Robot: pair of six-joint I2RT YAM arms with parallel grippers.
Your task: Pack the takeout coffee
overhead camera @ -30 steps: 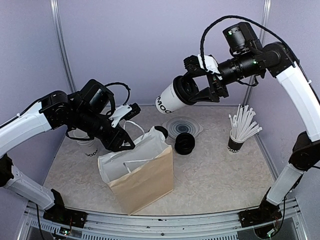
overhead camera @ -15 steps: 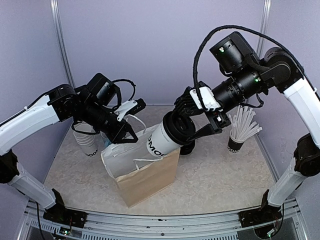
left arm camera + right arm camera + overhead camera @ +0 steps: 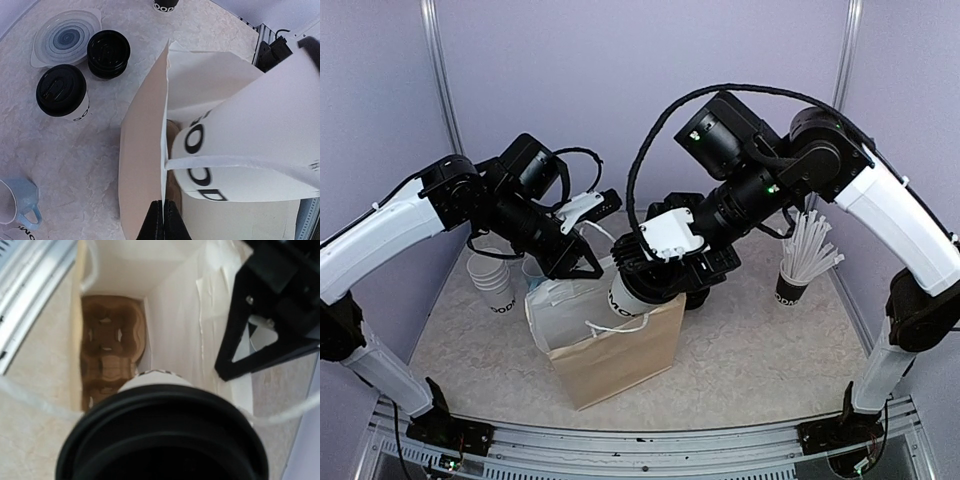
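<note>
Takeout coffee point(image 3: 626, 294) half-hidden, right end effector point(image 3: 670, 278) clamping it; left end effector point(image 3: 163, 220) pinching bag point(image 3: 620, 355).

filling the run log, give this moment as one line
left claw shut on bag rim | right claw holding cup | cup tilted, base at bag mouth | carrier at bag bottom

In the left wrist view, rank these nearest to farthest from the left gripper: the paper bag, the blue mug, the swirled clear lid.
1. paper bag: centre, its edge pinched in the left gripper.
2. blue mug: bottom-left corner, on the table.
3. swirled clear lid: top left, farthest away.
</note>
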